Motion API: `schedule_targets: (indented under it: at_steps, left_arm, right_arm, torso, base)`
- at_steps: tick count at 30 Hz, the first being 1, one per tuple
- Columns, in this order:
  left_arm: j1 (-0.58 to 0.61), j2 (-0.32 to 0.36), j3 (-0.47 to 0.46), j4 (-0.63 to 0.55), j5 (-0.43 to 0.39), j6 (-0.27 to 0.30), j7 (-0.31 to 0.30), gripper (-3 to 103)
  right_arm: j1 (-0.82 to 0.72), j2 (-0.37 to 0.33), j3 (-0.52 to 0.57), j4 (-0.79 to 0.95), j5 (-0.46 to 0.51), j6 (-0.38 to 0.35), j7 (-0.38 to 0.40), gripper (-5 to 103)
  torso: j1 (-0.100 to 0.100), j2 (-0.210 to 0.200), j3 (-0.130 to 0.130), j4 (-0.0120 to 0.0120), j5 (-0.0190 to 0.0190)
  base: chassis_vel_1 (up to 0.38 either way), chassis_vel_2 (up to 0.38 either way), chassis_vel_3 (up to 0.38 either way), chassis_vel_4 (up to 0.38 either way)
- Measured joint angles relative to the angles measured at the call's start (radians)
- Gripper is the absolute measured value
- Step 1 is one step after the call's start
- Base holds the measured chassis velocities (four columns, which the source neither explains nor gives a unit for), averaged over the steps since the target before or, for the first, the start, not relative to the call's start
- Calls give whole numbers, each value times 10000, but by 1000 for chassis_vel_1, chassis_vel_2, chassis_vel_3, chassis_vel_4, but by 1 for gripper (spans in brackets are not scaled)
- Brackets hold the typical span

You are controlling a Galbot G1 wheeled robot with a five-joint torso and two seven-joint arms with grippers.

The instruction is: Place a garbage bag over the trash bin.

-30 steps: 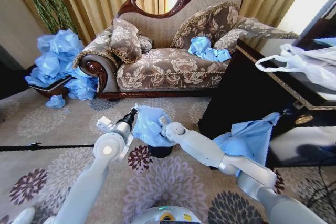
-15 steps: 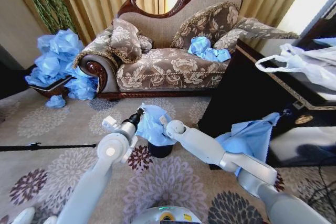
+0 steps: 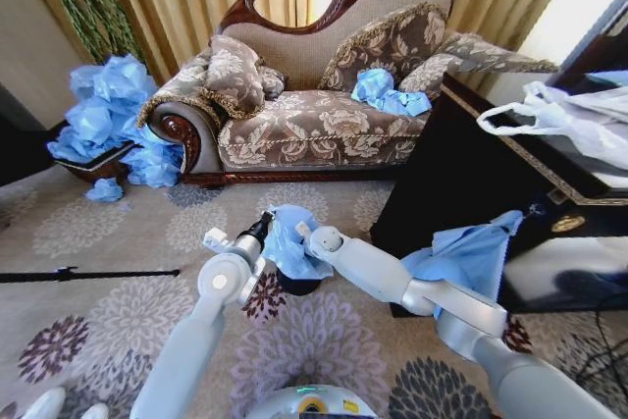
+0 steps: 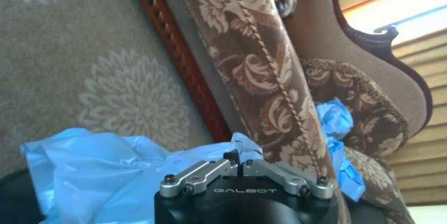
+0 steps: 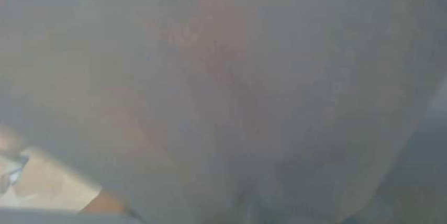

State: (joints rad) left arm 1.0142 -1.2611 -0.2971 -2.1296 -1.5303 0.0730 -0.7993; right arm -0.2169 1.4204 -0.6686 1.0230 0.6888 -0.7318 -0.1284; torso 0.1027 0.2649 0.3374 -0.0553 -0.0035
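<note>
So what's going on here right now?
Both arms are working the garbage bag over the trash bin on the carpet in front of the sofa. The left gripper is shut on the bag's edge. The right gripper is under the plastic on the other side. The bag sits bunched on top of the bin, not pulled down.

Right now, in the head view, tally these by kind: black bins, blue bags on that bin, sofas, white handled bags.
Black bin: 1
Blue bag on the bin: 1
Sofa: 1
White handled bag: 1
Total: 4
</note>
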Motion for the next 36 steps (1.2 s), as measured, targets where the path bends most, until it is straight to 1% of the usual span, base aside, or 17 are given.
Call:
schedule_targets:
  at_steps: [4, 5, 11, 14, 17, 18, 20, 28, 30, 31, 34, 36]
  left_arm:
    - [41, -49, 6, 102, 31, -2, -9, 0]
    - [61, -67, 10, 109, 36, -2, -9, 0]
    - [149, -128, 36, 171, 124, 23, -11, 0]
    - [165, -220, 117, 306, 220, 61, -12, 0]
    - [146, -252, 155, 356, 239, 76, -16, 0]
    - [133, -274, 187, 397, 284, 94, -17, 0]
    - [118, -293, 240, 476, 417, 216, 30, 0]
    - [10, -373, 434, 976, 629, 396, 60, 0]
    - [-3, -468, 527, 1147, 626, 637, -128, 0]
    - [-3, -468, 527, 1147, 626, 637, -128, 0]
    - [36, -492, 669, 1062, 643, 888, -167, 0]
    - [55, -434, 728, 726, 586, 941, -85, 0]
  right_arm:
    - [-232, 412, 235, -662, -514, 9, -341, 0]
    - [-298, 505, 284, -846, -624, 10, -409, 0]
    - [-541, 794, 435, -1382, -1015, 19, -597, 0]
    - [-636, 1051, 563, -1893, -1480, 36, -793, 0]
    - [-646, 1179, 691, -2165, -1710, 62, -950, 0]
    - [-645, 1295, 843, -2434, -1945, 106, -1068, 0]
    - [-646, 1413, 1028, -2726, -2110, 211, -1118, 0]
    - [-656, 1473, 1172, -2825, -2131, 258, -1087, 0]
    - [-736, 1391, 1173, -2621, -2036, 231, -942, 0]
    - [-736, 1391, 1173, -2621, -2036, 231, -942, 0]
    - [-794, 1214, 1144, -2195, -1766, 98, -683, 0]
    - [-848, 962, 1158, -1651, -1499, 35, -418, 0]
  torso:
    - [0, 0, 0, 3, 0]
    - [0, 0, 0, 0, -1]
    - [0, 0, 0, 0, 0]
    - [0, -2, 0, -1, -1]
    - [0, -2, 0, 1, 0]
    - [0, -2, 0, 3, 1]
    - [0, -3, 0, 1, -1]
    - [0, -2, 0, 1, 0]
    - [0, -2, 0, 0, 0]
    - [0, -2, 0, 0, 0]
    - [0, -2, 1, 2, 0]
    - [0, -2, 0, 1, 1]
  base:
    - [0, 0, 0, 0]
    - [0, 0, 0, 0]
    - [0, 0, 0, 0]
    - [0, 0, 0, 0]
    - [0, 0, 0, 0]
    - [0, 0, 0, 0]
    - [0, 0, 0, 0]
    - [0, 0, 0, 0]
    - [0, 0, 0, 0]
    - [0, 0, 0, 0]
    - [0, 0, 0, 0]
    - [0, 0, 0, 0]
